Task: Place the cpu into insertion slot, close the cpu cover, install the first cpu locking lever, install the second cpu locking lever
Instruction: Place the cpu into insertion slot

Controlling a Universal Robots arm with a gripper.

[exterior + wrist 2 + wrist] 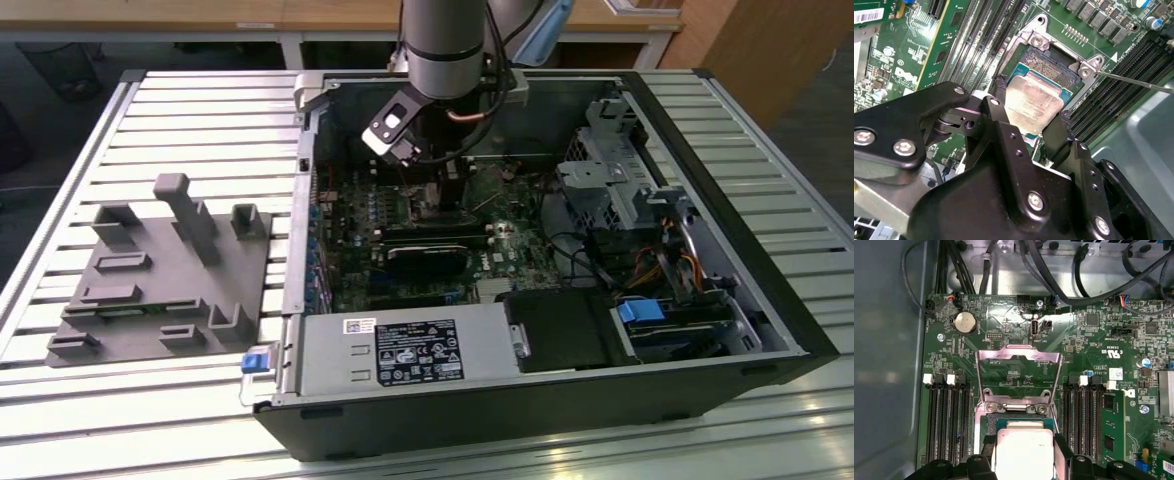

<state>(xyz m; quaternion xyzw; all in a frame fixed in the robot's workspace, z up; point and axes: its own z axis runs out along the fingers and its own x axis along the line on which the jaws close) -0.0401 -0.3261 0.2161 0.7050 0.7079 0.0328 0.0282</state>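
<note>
Silvery-grey cpu [1034,100] is gripped between the fingers of the tool [1030,107], directly over the insertion slot [1050,64] below the fingertips. The cpu cover [1044,354] is noted swung open, just beyond the tool, green board [1019,372] seen through its window.

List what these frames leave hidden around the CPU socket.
The insertion slot: second wrist view, pin grid mostly covered by the cpu, so seating is unclear.
The cpu's near edge: first wrist view, cut off by the frame edge at the gripper.
The insertion slot, exterior view: hidden behind the arm.
</note>
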